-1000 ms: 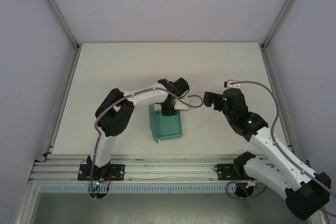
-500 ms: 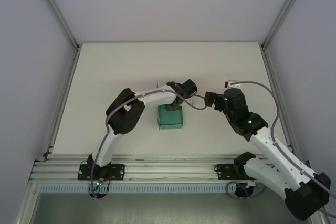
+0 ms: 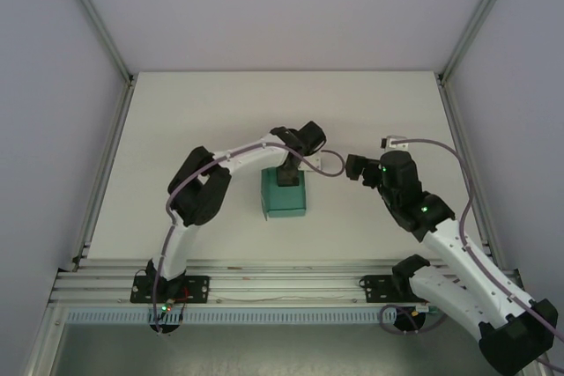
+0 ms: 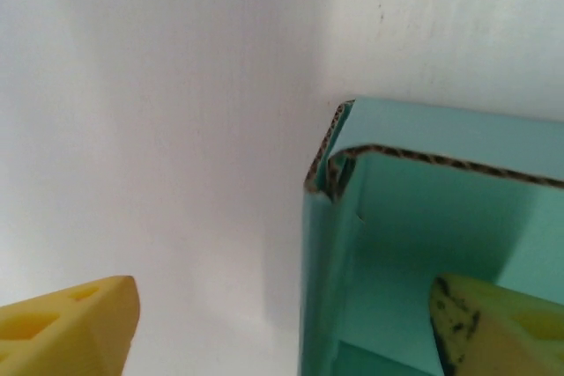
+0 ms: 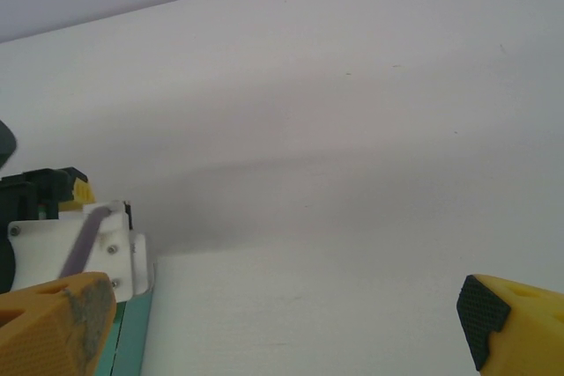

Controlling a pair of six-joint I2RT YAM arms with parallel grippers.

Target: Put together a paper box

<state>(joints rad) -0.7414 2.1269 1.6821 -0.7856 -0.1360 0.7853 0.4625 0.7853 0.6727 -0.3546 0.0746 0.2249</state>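
Top camera looked down over the whole desk (image 3: 176, 121). Left wrist camera sat close at the paper box (image 4: 414, 226) corner; right wrist camera, farther, shared its edge.

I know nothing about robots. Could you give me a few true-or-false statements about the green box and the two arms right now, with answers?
1. The paper box lies on the white table. True.
2. The left tool is clamped shut on the box. False: its fingers stand wide apart, one inside the box and one outside.
3. The right tool is holding the box. False: it is open and empty, off to the box's right.
4. The box's cut edge shows corrugated card. True.
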